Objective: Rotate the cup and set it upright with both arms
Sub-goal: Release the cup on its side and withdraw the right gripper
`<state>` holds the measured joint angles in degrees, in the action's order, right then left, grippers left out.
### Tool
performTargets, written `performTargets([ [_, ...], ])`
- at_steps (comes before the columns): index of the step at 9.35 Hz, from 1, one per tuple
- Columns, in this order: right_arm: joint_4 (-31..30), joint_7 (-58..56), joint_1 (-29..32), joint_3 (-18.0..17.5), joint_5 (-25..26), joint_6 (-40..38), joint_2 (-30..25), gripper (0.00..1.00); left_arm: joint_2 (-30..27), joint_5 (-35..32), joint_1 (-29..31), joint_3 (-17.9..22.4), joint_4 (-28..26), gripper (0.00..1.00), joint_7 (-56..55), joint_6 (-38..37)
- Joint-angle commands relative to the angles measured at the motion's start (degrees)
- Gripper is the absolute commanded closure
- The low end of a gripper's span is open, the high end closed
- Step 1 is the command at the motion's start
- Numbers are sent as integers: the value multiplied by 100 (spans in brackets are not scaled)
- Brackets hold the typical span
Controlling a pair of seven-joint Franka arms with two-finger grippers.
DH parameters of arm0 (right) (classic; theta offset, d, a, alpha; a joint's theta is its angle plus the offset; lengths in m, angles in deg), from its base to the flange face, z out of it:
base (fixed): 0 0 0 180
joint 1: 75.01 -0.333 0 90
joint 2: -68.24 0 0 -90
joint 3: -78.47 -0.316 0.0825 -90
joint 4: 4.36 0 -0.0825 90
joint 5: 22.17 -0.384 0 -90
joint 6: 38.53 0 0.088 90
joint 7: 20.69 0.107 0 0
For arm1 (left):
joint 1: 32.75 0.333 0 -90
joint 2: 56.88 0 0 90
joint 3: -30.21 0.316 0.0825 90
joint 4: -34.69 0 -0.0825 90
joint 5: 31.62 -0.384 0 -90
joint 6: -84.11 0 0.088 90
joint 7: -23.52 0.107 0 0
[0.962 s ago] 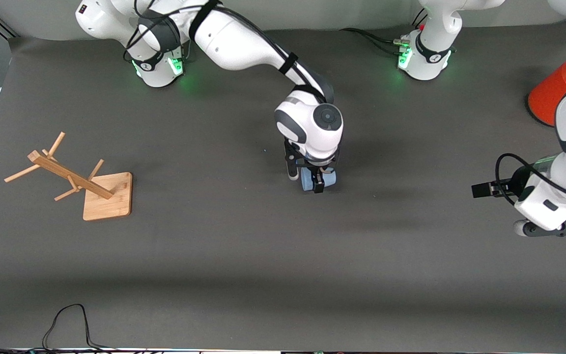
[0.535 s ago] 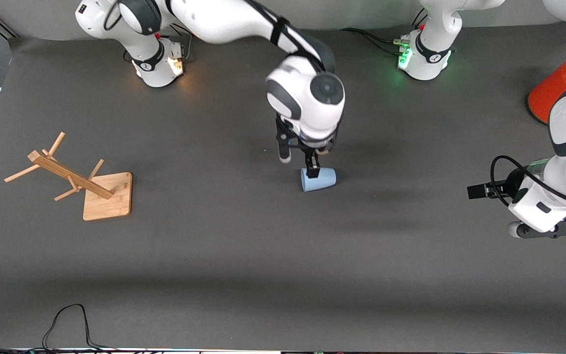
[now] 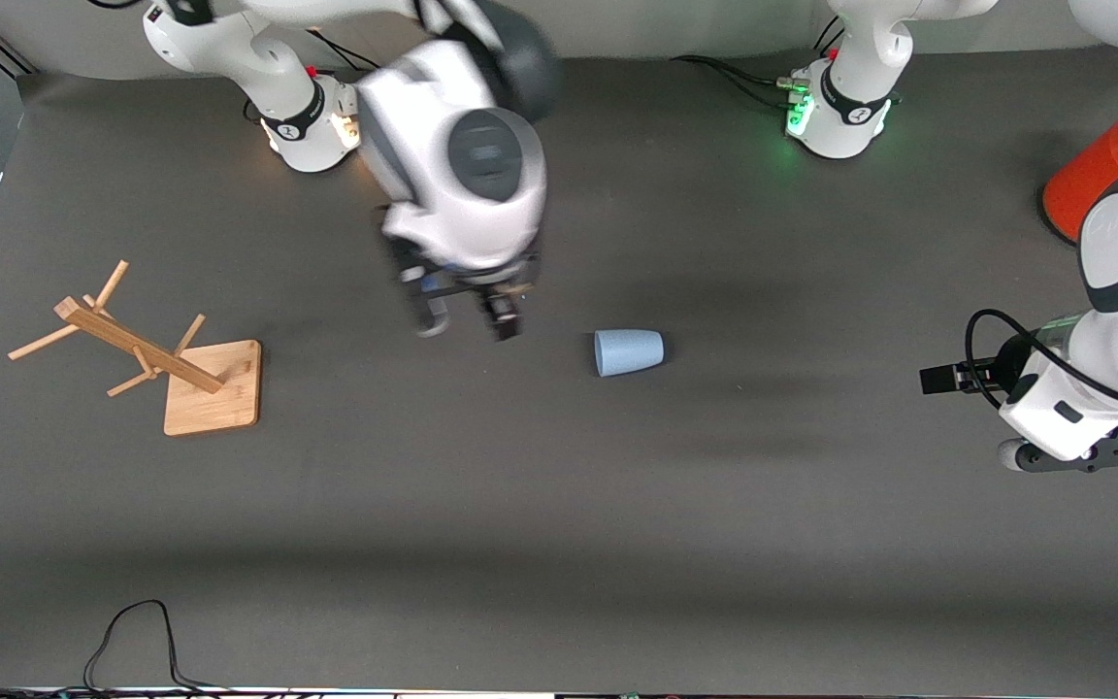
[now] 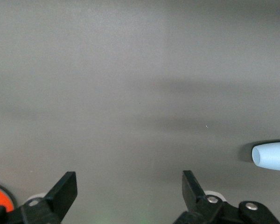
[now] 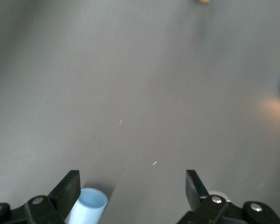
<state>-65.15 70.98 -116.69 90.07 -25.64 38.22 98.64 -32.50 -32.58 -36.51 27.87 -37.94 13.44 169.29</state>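
Two end effectors are in play, and neither has the cup in hand. In the front view the cup lies on its side on the bare worktop near the middle, its wider rim toward the right arm's end and its narrow base toward the left arm's end. The right end effector hangs in the air over bare worktop beside the cup, toward the right arm's end, with its two fingers spread apart and nothing between them. The left end effector hangs high over the left arm's end of the worktop, well apart from the cup and pointing down; this view does not settle its fingers. A wooden rack stands upright at the right arm's end, and an orange cylinder stands near the left arm. In the left wrist view the left end effector shows its fingers wide apart and empty, and the narrow end of the cup is in sight some way ahead on the worktop. In the right wrist view the right end effector is likewise spread and empty, with the open rim of the cup just beside one finger at the frame's edge. My reading is that the rotating step is finished and the uprighting falls to the left arm: it would need to travel in low along the worktop, close on the cup's body near the narrow end, then tip it onto its base.
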Motion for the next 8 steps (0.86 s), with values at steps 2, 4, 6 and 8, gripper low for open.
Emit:
performTargets([
  [2, -434, -2243, 948, -61, 49, -422, -762, 0, 303, -96, -667, 66, 135, 0, -213, -11],
  [4, -957, -3624, 1677, -122, 49, -293, -1288, 0, 497, -273, -951, 49, 153, 0, -696, 313],
  [6, -2045, -4949, 2433, -175, 58, 442, -2078, 0, 795, -282, -1459, 49, 493, 0, -1135, 560],
  [8, -2699, -6505, 3328, -472, 66, 972, -2520, 0, 1373, -412, -2038, 84, 1265, 0, -1662, 518],
])
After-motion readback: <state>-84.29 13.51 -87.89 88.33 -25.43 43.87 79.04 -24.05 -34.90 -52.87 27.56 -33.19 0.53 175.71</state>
